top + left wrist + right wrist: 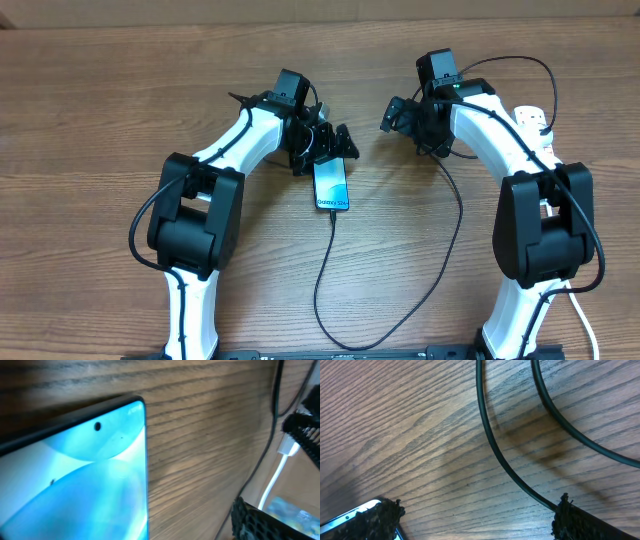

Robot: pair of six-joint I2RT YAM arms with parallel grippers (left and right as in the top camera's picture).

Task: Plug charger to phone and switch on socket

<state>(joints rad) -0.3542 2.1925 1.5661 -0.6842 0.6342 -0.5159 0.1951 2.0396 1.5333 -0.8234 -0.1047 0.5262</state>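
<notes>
Across the far side of the table [90, 120] the wood ends in a straight edge near the top of the overhead view; wide bare wood lies left of the left arm and in the near middle, where the charger [320, 280] sweeps a big loose loop; a smaller bare gap separates the two grippers. The phone [331, 185] lies flat near the centre, screen up and lit, its long sides running toward and away from the robot; the charger's thin end meets the phone's near short edge, though the tip is too small to tell whether it is seated; from there the cable runs toward the near edge, curves right and climbs back under the right arm. The socket [533, 122] lies at the far right, mostly hidden by the right arm, and a white cord [583, 325] shows at the near right corner.

From its base at the near left, the left arm bends at the elbow and reaches forward and inward; the left gripper [325, 152] sits over the phone's far end with jaws spread, and its wrist view shows one finger [255, 522] standing clear of the phone's side edge. The right arm mirrors that pose; the right gripper [395, 112] hovers over bare wood beyond and right of the phone, jaws wide apart, holding nothing; its fingertips [382, 515] sit at the lower corners of the wrist view, with two black cables crossing the wood ahead; which one is the charger I cannot tell.
</notes>
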